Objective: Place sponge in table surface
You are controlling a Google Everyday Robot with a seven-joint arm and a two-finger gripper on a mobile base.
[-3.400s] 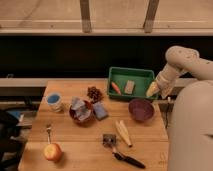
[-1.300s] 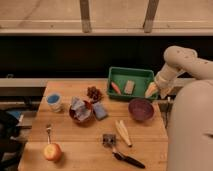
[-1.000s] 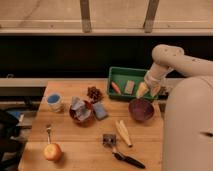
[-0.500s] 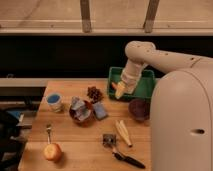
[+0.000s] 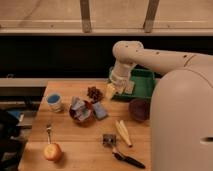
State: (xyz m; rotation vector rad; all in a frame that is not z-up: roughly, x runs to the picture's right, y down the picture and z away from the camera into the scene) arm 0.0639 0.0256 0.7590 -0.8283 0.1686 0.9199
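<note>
The sponge (image 5: 100,110) is a small blue-grey pad lying flat on the wooden table surface (image 5: 80,145), right beside a dark bowl of crumpled wrappers (image 5: 80,111). My gripper (image 5: 110,92) hangs from the white arm (image 5: 145,56) that reaches in from the right. It is at the left edge of the green tray (image 5: 146,76), a short way behind and to the right of the sponge, not touching it.
A tan block (image 5: 130,88) lies in the tray. A maroon bowl (image 5: 139,109) is at right. A brown cone-like item (image 5: 94,92), a light blue cup (image 5: 54,101), a fork (image 5: 48,133), an apple (image 5: 52,151), a pale yellow item (image 5: 123,132) and a black-handled tool (image 5: 127,159) lie around.
The arm has swung left from the table's right edge, across the green tray. The gripper now sits at the tray's left edge near the sponge. The objects have not moved.
</note>
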